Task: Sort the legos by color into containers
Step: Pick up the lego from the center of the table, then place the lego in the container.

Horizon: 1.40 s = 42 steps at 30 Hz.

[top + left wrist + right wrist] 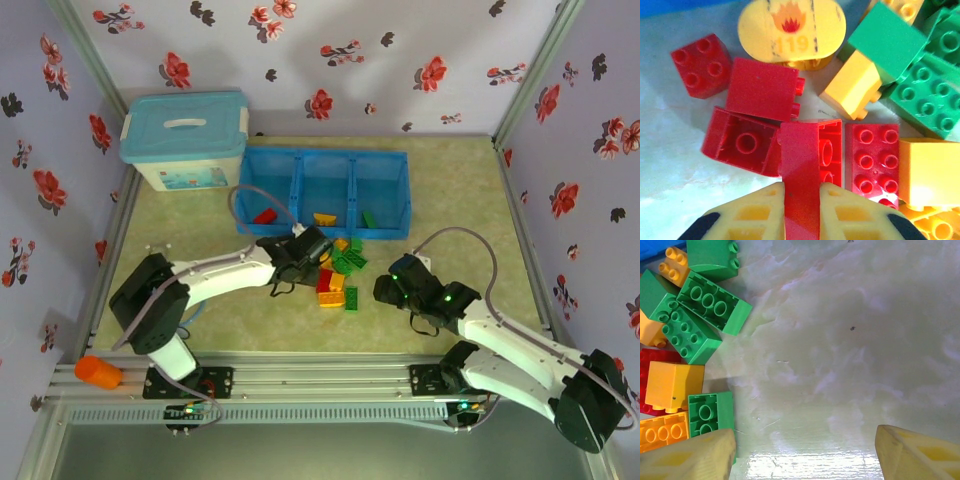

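Observation:
A heap of red, yellow and green legos lies on the table just in front of the blue tray. Its three containers hold a red brick on the left, a yellow one in the middle and a green one on the right. My left gripper is shut on a red lego at the heap's left edge. Other red bricks and a round yellow piece lie around it. My right gripper stands open over bare table right of the heap, with a green brick beside its left finger.
A white storage box with a teal lid stands at the back left, beside the tray. An orange object lies on the rail at the near left. Flowered walls close in the table on three sides.

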Motion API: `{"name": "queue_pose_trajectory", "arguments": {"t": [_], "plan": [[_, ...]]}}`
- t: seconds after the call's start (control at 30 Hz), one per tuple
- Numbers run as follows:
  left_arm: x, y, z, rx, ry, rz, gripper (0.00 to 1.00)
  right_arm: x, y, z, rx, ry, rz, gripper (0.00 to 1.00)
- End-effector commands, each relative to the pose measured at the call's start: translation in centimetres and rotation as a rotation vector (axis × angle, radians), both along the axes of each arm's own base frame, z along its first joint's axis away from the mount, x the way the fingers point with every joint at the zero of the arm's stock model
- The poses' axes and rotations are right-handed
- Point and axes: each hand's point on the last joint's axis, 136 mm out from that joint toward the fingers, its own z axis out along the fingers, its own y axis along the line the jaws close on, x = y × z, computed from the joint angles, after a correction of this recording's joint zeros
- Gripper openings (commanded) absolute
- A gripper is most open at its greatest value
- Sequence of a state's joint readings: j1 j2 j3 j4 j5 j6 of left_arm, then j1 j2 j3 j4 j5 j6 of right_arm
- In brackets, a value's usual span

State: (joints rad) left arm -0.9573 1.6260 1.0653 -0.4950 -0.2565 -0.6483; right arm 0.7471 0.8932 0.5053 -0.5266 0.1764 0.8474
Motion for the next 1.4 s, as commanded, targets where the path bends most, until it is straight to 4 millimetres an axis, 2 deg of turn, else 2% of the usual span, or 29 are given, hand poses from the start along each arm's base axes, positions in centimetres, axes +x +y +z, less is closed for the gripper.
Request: {"name": "queue_pose_trajectory", "arguments": {"t": [0.0,0.13,0.3,0.4,0.5,0.73,0.9,1.1,1.13,1.2,1.23,1.37], "plan": [[0.7,1.3,2.7,0.003,-0.057,0.017,0.19,0.0,-0.3,-0.1,-0.001,-0.012,-0.017,0.74],[2.5,3.5,5.2,-0.015,-0.095,0.057,0.18,-0.1,-0.4,-0.2,-0.001,-0.013,-0.019,0.74],[5.8,6.6,9.2,-0.061,-0.157,0.122,0.19,-0.2,-0.4,-0.2,0.004,-0.012,-0.02,0.74],[7.9,7.9,10.5,-0.091,-0.158,0.155,0.18,-0.1,-0.2,-0.2,0.012,-0.01,-0.019,0.74],[9.8,9.0,10.9,-0.089,-0.16,0.182,0.18,-0.2,-0.1,-0.4,0.015,-0.006,-0.018,0.73],[14.8,10.2,9.9,-0.077,-0.112,0.233,0.17,-0.1,0.1,0.3,0.014,-0.008,-0.004,0.73],[16.8,10.3,8.8,-0.048,-0.086,0.24,0.17,-0.3,0.0,0.9,0.023,-0.009,-0.002,0.73],[19.2,11.4,9.5,-0.061,-0.102,0.282,0.18,-0.6,-0.2,1.1,0.027,-0.016,-0.006,0.73],[19.5,11.4,9.8,-0.059,-0.1,0.28,0.27,-0.6,-0.2,1.1,0.026,-0.013,-0.003,0.73],[19.6,11.3,10.3,-0.054,-0.087,0.271,0.63,-0.7,-0.2,1.1,0.025,-0.011,-0.002,0.72],[19.3,11.2,10.5,-0.05,-0.077,0.267,0.72,-0.7,-0.1,1.2,0.027,-0.013,0.001,0.72],[17.0,11.0,12.1,-0.088,-0.109,0.264,0.73,-0.7,-0.2,1.4,0.008,-0.021,0.006,0.72]]}}
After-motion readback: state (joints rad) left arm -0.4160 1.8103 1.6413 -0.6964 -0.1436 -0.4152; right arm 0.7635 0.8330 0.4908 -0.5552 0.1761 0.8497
